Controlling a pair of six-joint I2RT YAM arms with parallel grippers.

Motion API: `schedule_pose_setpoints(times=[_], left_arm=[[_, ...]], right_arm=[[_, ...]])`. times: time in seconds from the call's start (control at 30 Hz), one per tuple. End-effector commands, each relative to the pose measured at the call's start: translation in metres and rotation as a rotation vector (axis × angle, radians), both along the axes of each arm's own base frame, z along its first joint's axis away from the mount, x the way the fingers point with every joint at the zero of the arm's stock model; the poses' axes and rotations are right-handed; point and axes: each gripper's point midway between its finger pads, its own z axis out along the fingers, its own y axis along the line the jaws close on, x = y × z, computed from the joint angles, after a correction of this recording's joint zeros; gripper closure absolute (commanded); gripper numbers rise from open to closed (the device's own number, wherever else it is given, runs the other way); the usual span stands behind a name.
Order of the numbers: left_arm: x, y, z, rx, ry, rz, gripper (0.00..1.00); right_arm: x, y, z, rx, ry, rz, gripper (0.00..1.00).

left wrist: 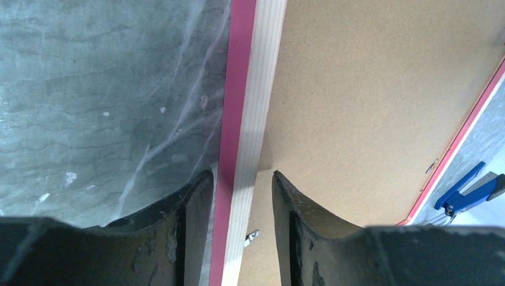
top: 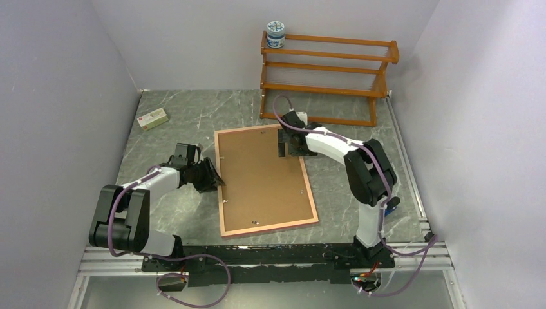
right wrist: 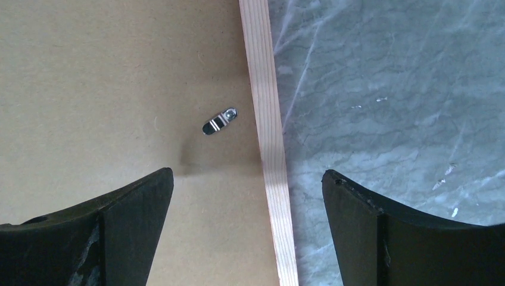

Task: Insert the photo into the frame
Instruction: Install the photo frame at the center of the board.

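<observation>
Frame (top: 270, 229) lies face-down at centre of the overhead view on the grey marbled table (top: 180, 122). Pale wood back is up, with a pink rim showing around the edge. A brown backing board (top: 264, 180) sits inside it. Photo not visible in any view; cannot tell whether it is under the board.

Handling, as a judgement: the frame is thin, stiff and light, and the clear pane inside makes it breakable, so no twisting or dropping. The flat board offers no purchase. The narrow wooden rail (left wrist: 253, 89) is the place to take hold, pinched across its width, one side each. A small metal turn clip (right wrist: 219, 121) sits near the rail and looks fiddly, a fingertip job.

Left pincer (left wrist: 241, 176) is at the frame's left edge in the overhead view, jaws about half apart and straddling the rail. A slight gap shows on either side, so no grip.

Right pincer (right wrist: 246, 173) is at the upper right of the frame, jaws spread wide across the rail and holding nothing. One finger is over the board, the other over the table.
</observation>
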Motion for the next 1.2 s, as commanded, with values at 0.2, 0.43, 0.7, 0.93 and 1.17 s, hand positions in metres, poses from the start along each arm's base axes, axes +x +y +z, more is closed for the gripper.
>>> schedule_pose_setpoints(times=[0.2, 0.43, 0.7, 0.93, 1.17], left_arm=[[-0.005, 0.008, -0.007, 0.046, 0.010, 0.015, 0.59], [-0.007, 0.008, -0.012, 0.043, 0.019, 0.020, 0.60], [-0.010, 0.010, -0.017, 0.053, 0.037, 0.024, 0.60], [-0.008, 0.009, -0.017, 0.051, 0.039, 0.022, 0.60], [-0.009, 0.010, -0.016, 0.058, 0.042, 0.025, 0.59]], right_arm=[[0.020, -0.014, -0.010, -0.078, 0.021, -0.020, 0.02], [0.025, -0.024, -0.019, -0.106, 0.036, -0.049, 0.08], [0.018, -0.039, -0.020, -0.141, 0.032, -0.062, 0.25], [0.013, -0.046, -0.020, -0.128, 0.027, -0.078, 0.38], [0.018, -0.046, -0.020, -0.120, 0.014, -0.076, 0.57]])
